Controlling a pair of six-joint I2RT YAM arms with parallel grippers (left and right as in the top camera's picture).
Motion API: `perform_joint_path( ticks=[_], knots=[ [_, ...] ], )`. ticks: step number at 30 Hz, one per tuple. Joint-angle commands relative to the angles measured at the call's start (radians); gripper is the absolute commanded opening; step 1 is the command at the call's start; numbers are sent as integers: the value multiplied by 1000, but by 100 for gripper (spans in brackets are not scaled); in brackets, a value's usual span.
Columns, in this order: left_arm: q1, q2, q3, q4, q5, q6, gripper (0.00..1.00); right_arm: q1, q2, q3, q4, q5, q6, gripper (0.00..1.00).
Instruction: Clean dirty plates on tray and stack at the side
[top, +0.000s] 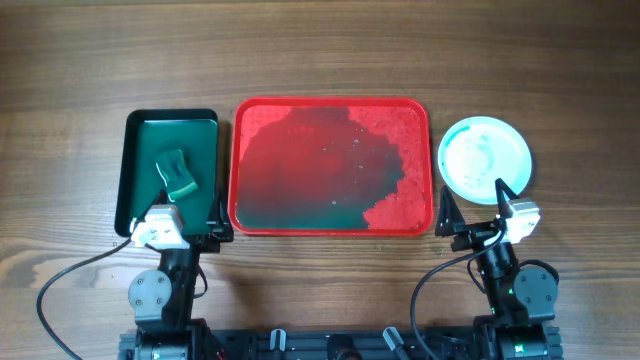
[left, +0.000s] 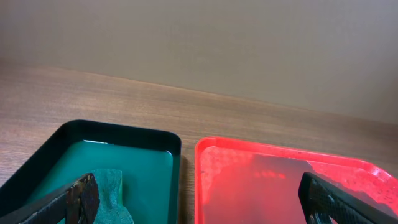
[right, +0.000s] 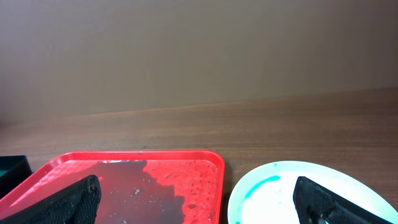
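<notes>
Red tray (top: 330, 101) holds no plates; plates (top: 485, 155) sit stacked on worktop, right of frame. Left fingers (left: 81, 202) and right fingers (right: 323, 199) open, empty. Likely done.

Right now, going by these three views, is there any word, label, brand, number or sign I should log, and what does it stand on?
No text to list: nothing readable in any view.
The large red rectangular plastic tray, the smaller dark green tray, the green sponge, the pale turquoise-rimmed round plate and the wooden table show plain surfaces, with no print or label.
</notes>
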Motion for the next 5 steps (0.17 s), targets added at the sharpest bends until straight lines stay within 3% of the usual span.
perform_joint_path(
  ticks=[1, 5],
  knots=[
    [-6, -11, -6, -4, -13, 16, 100, 4, -9, -2, 5, 10, -11, 100],
    [-6, -11, -6, -4, -13, 16, 100, 4, -9, -2, 5, 10, -11, 100]
  ],
)
